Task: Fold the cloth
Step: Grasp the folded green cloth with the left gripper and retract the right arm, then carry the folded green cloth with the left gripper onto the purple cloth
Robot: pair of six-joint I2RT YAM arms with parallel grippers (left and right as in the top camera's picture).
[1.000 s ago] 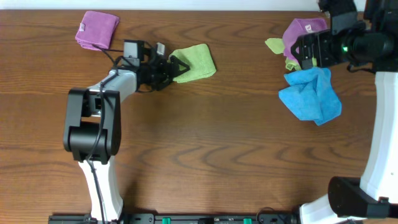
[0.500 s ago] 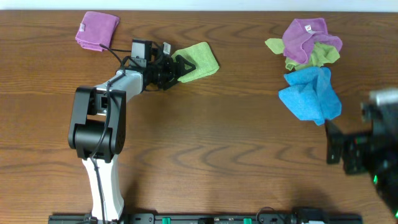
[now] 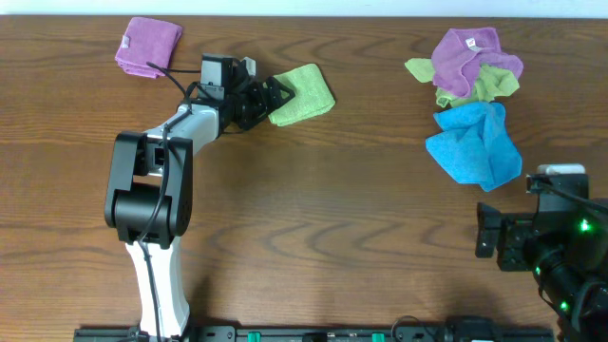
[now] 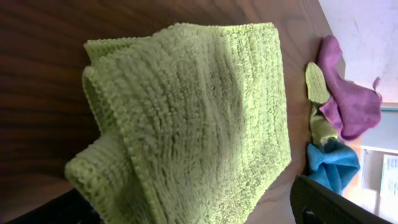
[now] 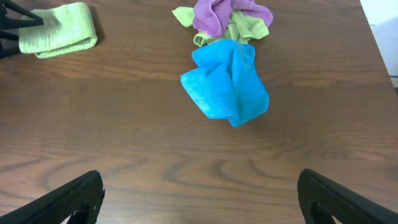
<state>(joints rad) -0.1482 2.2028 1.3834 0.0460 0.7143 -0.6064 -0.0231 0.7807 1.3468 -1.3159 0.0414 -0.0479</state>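
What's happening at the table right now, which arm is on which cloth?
The left pincer is open at the left edge of the folded green cloth by the table's far side, not gripping it. The right pincer is open and empty, high at the near right corner. A blue cloth, crumpled purple cloth and crumpled green cloth lie heaped, unfolded, at the far right. A folded purple cloth sits at the far left.

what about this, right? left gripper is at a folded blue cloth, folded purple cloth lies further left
No: the overhead view shows the folded cloth at the left gripper is green, not blue. The purple cloth does lie further left.
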